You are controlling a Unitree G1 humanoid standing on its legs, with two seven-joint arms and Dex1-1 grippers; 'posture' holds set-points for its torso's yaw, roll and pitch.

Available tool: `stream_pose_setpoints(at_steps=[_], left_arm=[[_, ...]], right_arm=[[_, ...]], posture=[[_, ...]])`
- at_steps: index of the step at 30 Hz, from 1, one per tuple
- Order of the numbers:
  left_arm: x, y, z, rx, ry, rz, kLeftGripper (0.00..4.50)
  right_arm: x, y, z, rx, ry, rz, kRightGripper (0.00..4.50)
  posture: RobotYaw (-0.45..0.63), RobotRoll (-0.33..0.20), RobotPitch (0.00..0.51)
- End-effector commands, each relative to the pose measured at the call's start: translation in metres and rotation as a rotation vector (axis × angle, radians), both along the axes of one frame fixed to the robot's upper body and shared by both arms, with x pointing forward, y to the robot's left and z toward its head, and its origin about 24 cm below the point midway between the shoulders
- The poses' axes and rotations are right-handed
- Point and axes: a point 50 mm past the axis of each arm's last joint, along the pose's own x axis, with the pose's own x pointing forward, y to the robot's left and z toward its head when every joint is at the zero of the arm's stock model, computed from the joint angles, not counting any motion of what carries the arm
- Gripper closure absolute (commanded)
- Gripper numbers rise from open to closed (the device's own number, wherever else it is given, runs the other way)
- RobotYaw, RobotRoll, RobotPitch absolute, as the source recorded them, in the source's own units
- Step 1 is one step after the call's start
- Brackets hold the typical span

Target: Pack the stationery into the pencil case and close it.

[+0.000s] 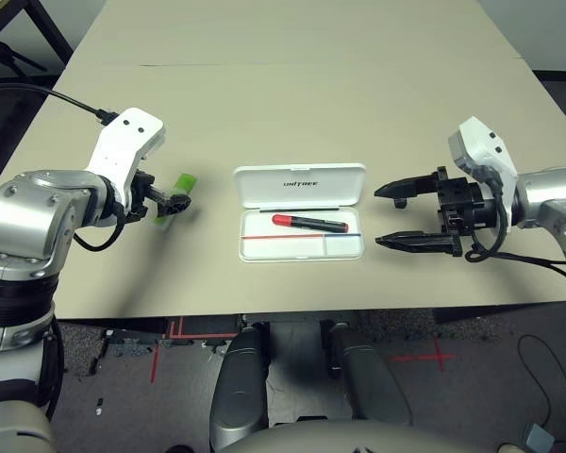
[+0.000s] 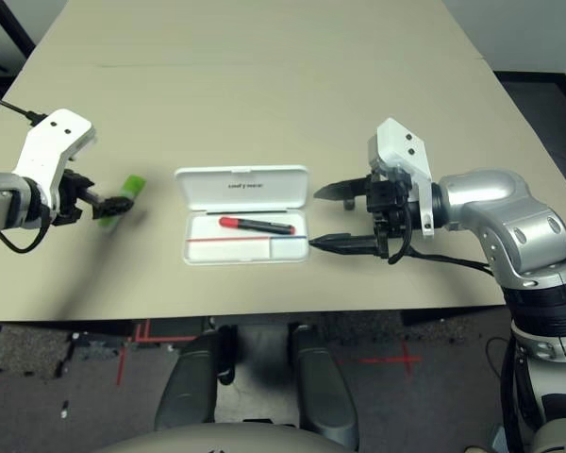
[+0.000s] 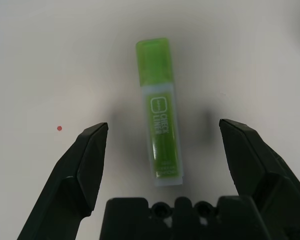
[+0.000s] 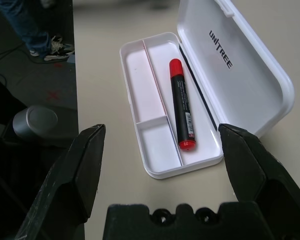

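The pencil case (image 1: 302, 212) lies open near the middle of the beige counter (image 1: 292, 94), its lid tilted up at the far side with the UNITREE lettering facing up; the tray on the near side is split by thin ridges into a long compartment next to the lid and shallower ones nearer the robot; the black marker (image 4: 181, 110) with a red cap lies lengthwise in the long compartment beside the lid, cap end pointing toward the robot's left; a thin red and blue line runs along the tray floor on the near side of the marker; the lime-green stick (image 3: 161, 131) with its white label lies flat on the counter well to the left of the case; the left gripper (image 3: 162, 132) hangs over it with its fingers spread, one on either side of the stick and touching nothing; the right gripper (image 1: 403, 216) sits just beside the right end of the case, its fingers spread wide and holding nothing, tips pointing at the case.
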Motion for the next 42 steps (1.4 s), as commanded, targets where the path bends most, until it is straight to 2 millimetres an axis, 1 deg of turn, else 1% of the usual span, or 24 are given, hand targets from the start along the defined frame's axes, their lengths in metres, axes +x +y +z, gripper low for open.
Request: stream_pose_setpoints(at_steps=[1, 5, 10, 11, 16, 18, 19, 23, 26, 27, 31, 36, 40, 42], left_arm=[[0.004, -0.001, -0.008, -0.016, 0.036, 0.009, 0.00], [0.011, 0.002, -0.021, -0.037, 0.048, 0.025, 0.00], [0.017, 0.005, -0.030, -0.046, 0.050, 0.041, 0.00], [0.018, 0.006, -0.032, -0.047, 0.052, 0.046, 0.00], [0.019, 0.006, -0.039, -0.052, 0.069, 0.049, 0.00], [0.018, 0.004, -0.042, -0.053, 0.076, 0.036, 0.39], [0.018, 0.004, -0.042, -0.053, 0.077, 0.029, 0.66], [0.017, 0.004, -0.034, -0.034, 0.054, -0.002, 2.12], [0.015, 0.006, -0.026, -0.010, 0.030, -0.041, 3.37], [0.014, 0.006, -0.023, -0.001, 0.020, -0.058, 3.44], [0.010, 0.008, -0.006, 0.029, -0.032, -0.137, 3.44], [-0.004, 0.007, 0.011, 0.062, -0.042, -0.291, 3.44], [-0.022, 0.004, 0.014, 0.104, 0.033, -0.435, 3.44], [-0.033, -0.004, 0.016, 0.109, 0.083, -0.530, 3.44]], right_arm=[[-0.002, 0.004, -0.002, -0.010, -0.008, 0.020, 0.02], [-0.002, 0.004, -0.003, -0.012, -0.014, 0.016, 0.02], [-0.003, 0.005, -0.004, -0.015, -0.017, 0.013, 0.02], [-0.003, 0.005, -0.004, -0.016, -0.018, 0.011, 0.02], [-0.004, 0.005, -0.004, -0.019, -0.020, 0.005, 0.02], [-0.005, 0.004, -0.005, -0.021, -0.021, -0.001, 0.00], [-0.005, 0.004, -0.005, -0.022, -0.021, -0.002, 0.00], [-0.004, 0.004, -0.007, -0.024, -0.020, -0.005, 0.00], [-0.003, 0.005, -0.008, -0.025, -0.020, -0.004, 0.00], [-0.002, 0.005, -0.009, -0.025, -0.020, -0.003, 0.00], [-0.001, 0.007, -0.010, -0.023, -0.022, 0.003, 0.00], [0.001, 0.007, -0.011, -0.025, -0.021, 0.007, 0.00], [0.002, 0.006, -0.012, -0.033, -0.021, 0.010, 0.00], [0.003, 0.006, -0.013, -0.038, -0.022, 0.010, 0.00]], posture=[[0.06, 0.000, 0.236], [0.04, 0.000, 0.228], [0.04, 0.000, 0.228], [0.02, 0.000, 0.222], [0.01, 0.000, 0.227], [0.01, 0.000, 0.227], [0.01, 0.000, 0.229], [0.02, 0.000, 0.231], [0.03, 0.000, 0.231], [0.03, 0.000, 0.231], [0.03, 0.000, 0.231], [0.05, 0.000, 0.229], [0.06, 0.000, 0.229], [0.06, 0.000, 0.228]])
